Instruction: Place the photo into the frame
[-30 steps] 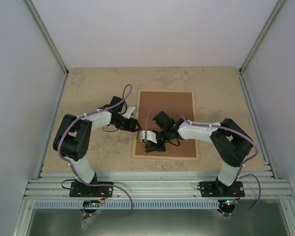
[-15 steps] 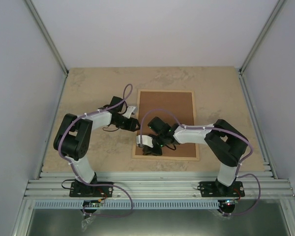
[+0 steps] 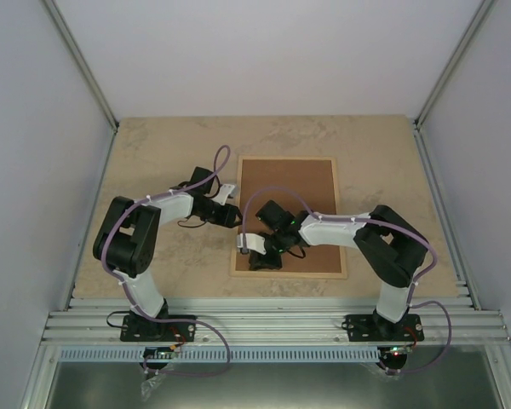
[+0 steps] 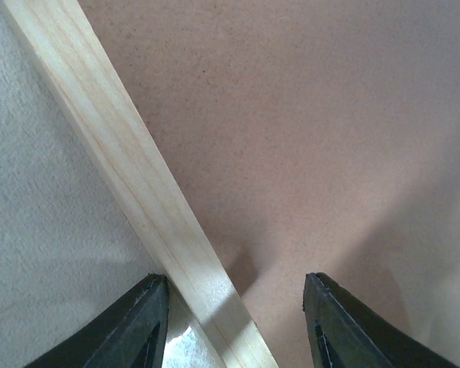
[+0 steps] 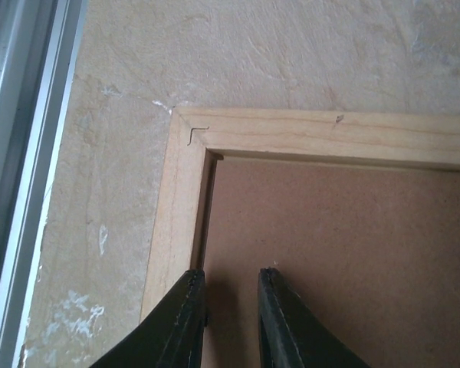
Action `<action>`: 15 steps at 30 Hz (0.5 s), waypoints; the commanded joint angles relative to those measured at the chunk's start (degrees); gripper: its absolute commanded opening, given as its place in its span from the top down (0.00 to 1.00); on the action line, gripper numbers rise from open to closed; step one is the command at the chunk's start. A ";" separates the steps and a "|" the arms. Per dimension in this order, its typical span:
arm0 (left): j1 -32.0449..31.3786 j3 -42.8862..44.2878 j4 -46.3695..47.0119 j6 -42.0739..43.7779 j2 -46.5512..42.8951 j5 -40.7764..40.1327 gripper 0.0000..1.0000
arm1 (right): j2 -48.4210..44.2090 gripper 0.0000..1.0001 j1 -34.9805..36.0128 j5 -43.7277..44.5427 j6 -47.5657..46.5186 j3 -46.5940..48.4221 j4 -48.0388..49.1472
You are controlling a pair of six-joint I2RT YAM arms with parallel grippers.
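Note:
The frame (image 3: 235, 223) of light wood lies flat on the table with a brown fibreboard backing panel (image 3: 300, 189) filling it. The photo is hidden or out of view. My left gripper (image 3: 237, 217) is open and straddles the frame's left slat (image 4: 130, 176), one finger over the table and one over the backing (image 4: 314, 138). My right gripper (image 3: 260, 256) is at the frame's near left corner (image 5: 185, 130). Its fingers stand a narrow gap apart, empty, low over the backing (image 5: 345, 245) just inside the slat (image 5: 176, 215).
The beige stone-pattern tabletop (image 3: 153, 162) surrounds the frame. Aluminium rails (image 3: 272, 324) run along the near edge, and show in the right wrist view (image 5: 23, 115) close to the frame's corner. Grey walls enclose the left, right and back.
My right arm has moved only slightly, keeping its gripper at the frame's near left corner. The left arm has not moved.

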 commanded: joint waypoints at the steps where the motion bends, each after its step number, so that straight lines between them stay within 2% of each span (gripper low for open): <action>1: 0.09 -2.72 -4.28 0.36 4.21 -4.28 0.49 | -0.50 0.78 -0.66 -3.07 0.11 0.91 -5.79; 15: 0.08 -2.36 -4.67 0.27 5.11 -4.37 0.50 | 0.33 0.78 -1.89 -5.54 1.78 1.78 -7.14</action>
